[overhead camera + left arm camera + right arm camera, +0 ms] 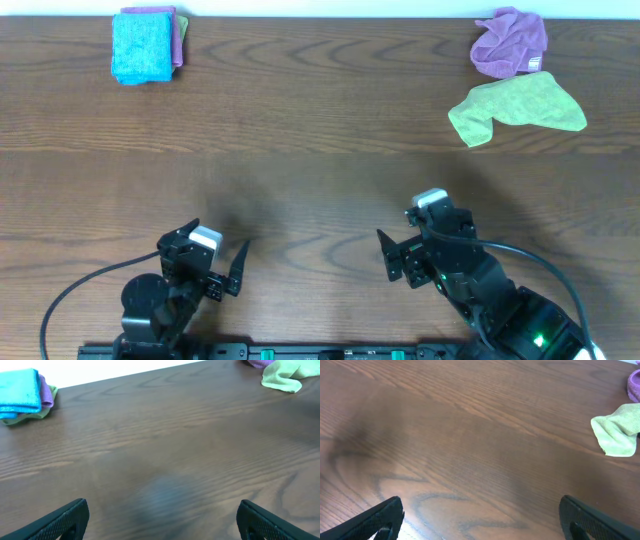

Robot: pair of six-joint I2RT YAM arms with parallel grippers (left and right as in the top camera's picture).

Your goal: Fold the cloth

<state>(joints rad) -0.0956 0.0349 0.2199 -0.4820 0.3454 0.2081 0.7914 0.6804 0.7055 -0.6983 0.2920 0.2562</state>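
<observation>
The sky-blue cloth (143, 45) lies folded in a neat rectangle at the far left of the table, on top of other folded cloths. It also shows in the left wrist view (19, 391) at the top left. My left gripper (205, 250) is open and empty near the front edge, far from the cloth; its fingers (162, 507) frame bare wood. My right gripper (425, 228) is open and empty at the front right, with only table between its fingers (480, 505).
A folded purple cloth (46, 392) and a green one (30, 416) peek out under the blue cloth. At the far right lie a crumpled purple cloth (510, 42) and a lime-green cloth (520, 105), the latter also in the right wrist view (617, 435).
</observation>
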